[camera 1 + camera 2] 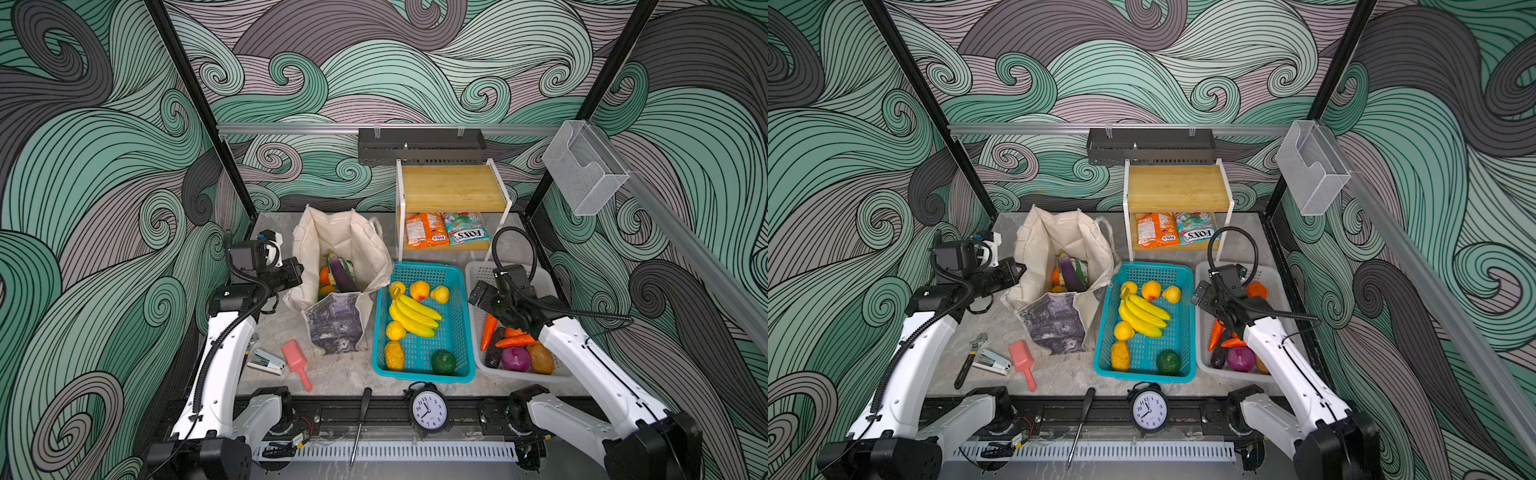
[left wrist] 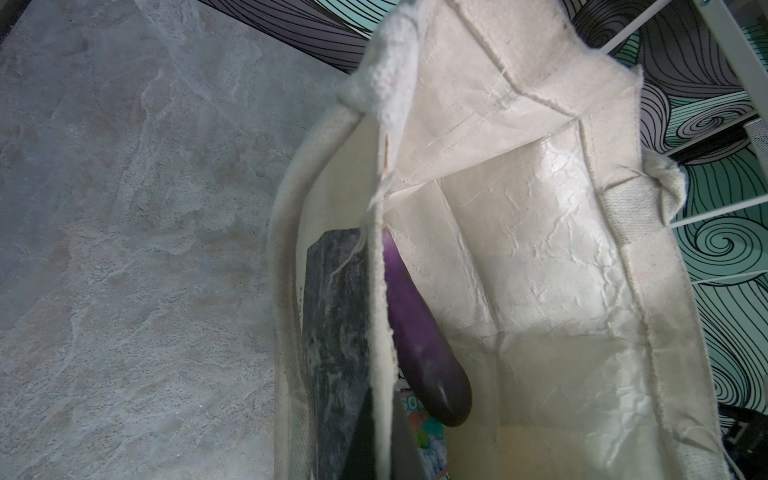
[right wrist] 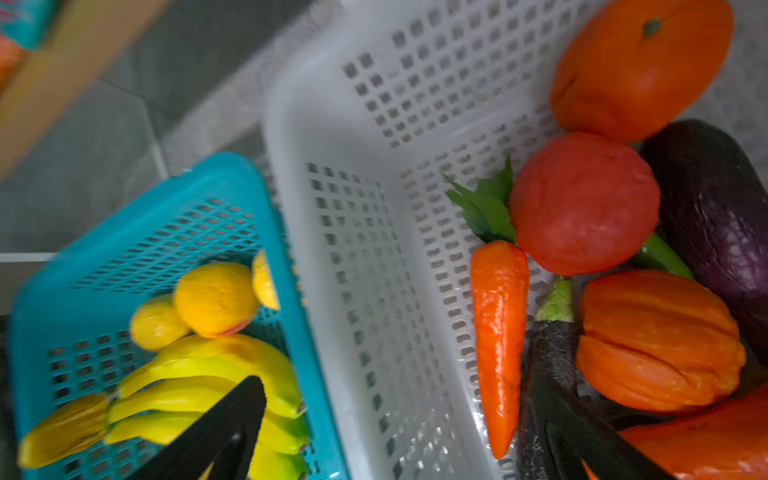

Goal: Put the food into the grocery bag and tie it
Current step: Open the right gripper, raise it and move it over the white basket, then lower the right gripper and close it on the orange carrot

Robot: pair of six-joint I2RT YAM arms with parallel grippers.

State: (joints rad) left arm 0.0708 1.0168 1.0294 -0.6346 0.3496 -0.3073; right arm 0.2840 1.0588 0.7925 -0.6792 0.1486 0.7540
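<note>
Marble desk, packing step: left gripper pinches canvas tote; right gripper, spread over white basket, should grasp carrot.

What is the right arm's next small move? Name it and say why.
Probably lower the right gripper onto the carrot and close. Its fingers stand open above the white basket, with the carrot lying below and between them. The left gripper is shut on the rim of the grocery bag, holding its mouth open to receive food.
</note>
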